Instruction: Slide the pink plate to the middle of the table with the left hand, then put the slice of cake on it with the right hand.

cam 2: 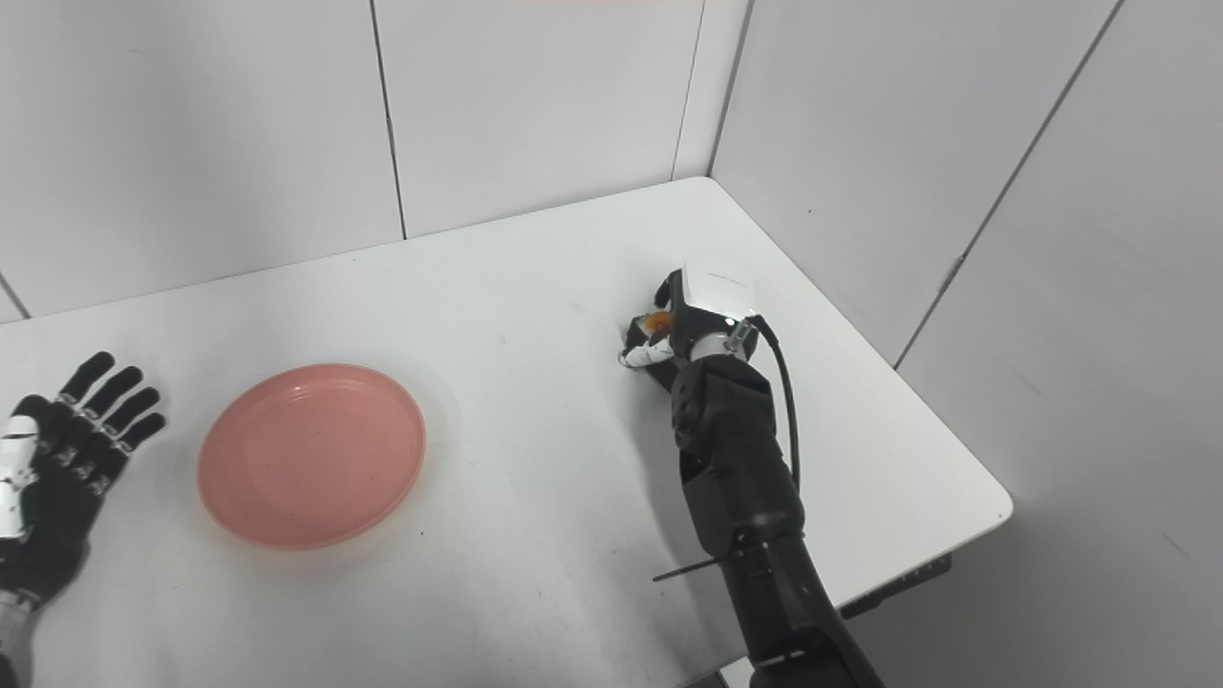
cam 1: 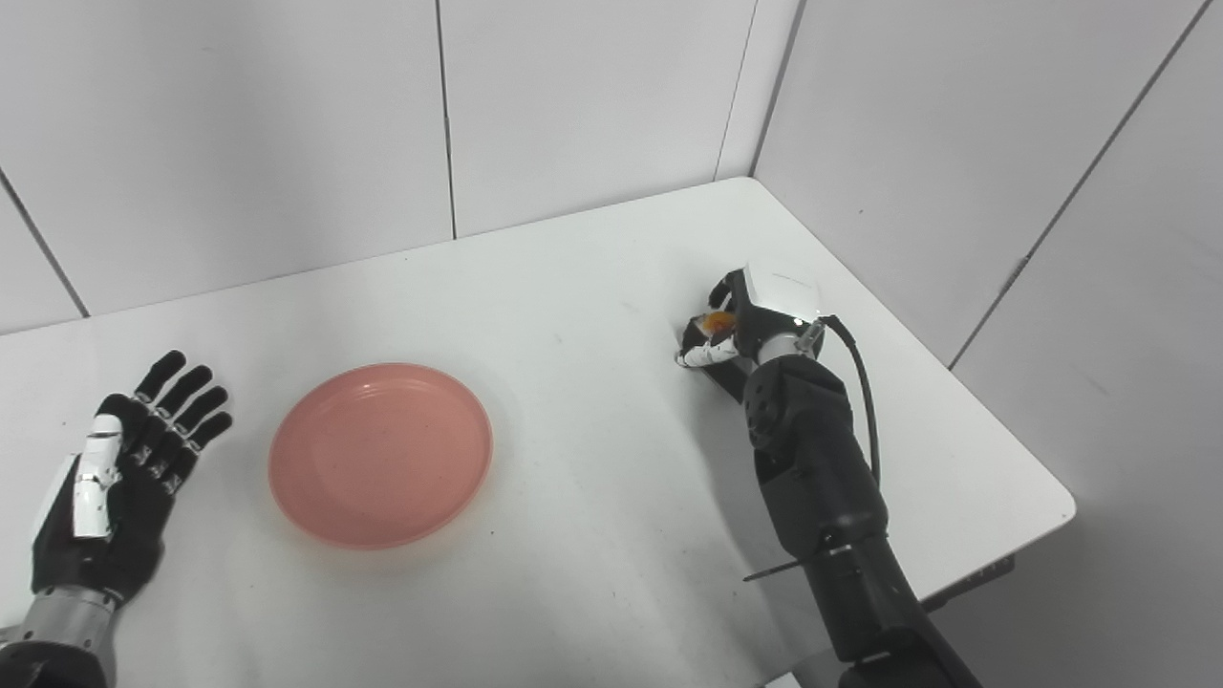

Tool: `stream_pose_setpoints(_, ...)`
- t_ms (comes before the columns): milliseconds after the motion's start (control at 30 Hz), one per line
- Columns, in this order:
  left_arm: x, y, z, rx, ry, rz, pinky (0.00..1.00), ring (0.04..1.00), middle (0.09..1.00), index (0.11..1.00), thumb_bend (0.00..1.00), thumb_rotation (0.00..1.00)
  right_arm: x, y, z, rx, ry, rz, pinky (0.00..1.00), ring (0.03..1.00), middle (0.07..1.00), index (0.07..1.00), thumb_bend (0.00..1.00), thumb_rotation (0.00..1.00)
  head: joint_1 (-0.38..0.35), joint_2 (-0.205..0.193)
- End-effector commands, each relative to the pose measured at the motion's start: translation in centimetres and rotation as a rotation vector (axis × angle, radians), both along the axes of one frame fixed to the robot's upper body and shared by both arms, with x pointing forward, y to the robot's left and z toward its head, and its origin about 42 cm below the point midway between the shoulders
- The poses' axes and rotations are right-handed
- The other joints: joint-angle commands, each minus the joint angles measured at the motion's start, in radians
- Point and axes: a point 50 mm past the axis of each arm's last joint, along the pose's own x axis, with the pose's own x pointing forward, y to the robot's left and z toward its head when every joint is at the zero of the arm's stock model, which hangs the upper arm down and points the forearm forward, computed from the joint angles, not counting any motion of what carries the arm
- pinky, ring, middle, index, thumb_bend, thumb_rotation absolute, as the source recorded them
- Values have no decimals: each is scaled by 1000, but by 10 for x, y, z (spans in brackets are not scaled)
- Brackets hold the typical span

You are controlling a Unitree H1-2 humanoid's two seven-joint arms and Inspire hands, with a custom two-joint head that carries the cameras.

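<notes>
The pink plate (cam 1: 380, 453) lies flat on the white table (cam 1: 592, 287), left of the middle, and nothing is on it. My left hand (cam 1: 124, 468) is held open just above the table to the left of the plate, palm down, fingers spread, not touching it. My right hand (cam 1: 740, 325) is at the right side of the table with its fingers curled around the slice of cake (cam 1: 715, 323). Only a small orange and brown part of the cake shows between the fingers. The hand sits low at the table surface.
White wall panels stand close behind the table and along its right side. The table's rounded right front corner (cam 1: 1056, 506) is near my right forearm. A black cable (cam 1: 865, 382) runs along the right wrist.
</notes>
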Motion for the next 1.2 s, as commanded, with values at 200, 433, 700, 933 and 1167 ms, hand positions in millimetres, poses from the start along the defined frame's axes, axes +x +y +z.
stream_pose_setpoints(200,-27,8,-48,27,204,22,879,889,903,884,467,1000,3,-16,9,1,-31,-30,293,375,442,542,519,0,4,1)
stream_pose_setpoints(433,-27,7,-47,28,201,19,881,891,906,885,468,1000,1,-13,14,8,-50,-12,282,360,427,545,516,0,17,4)
stream_pose_setpoints(700,-29,-1,-45,22,201,17,885,892,910,892,461,1000,-10,3,43,12,-155,67,282,371,422,543,515,0,61,5)
stream_pose_setpoints(933,-34,-17,-40,43,195,25,895,897,907,886,455,1000,-18,43,89,-12,-289,231,318,408,442,551,514,0,137,3)
stream_pose_setpoints(1167,-40,-40,-33,46,208,43,903,905,918,901,440,1000,-16,84,114,-31,-351,398,297,382,435,551,514,0,282,6)
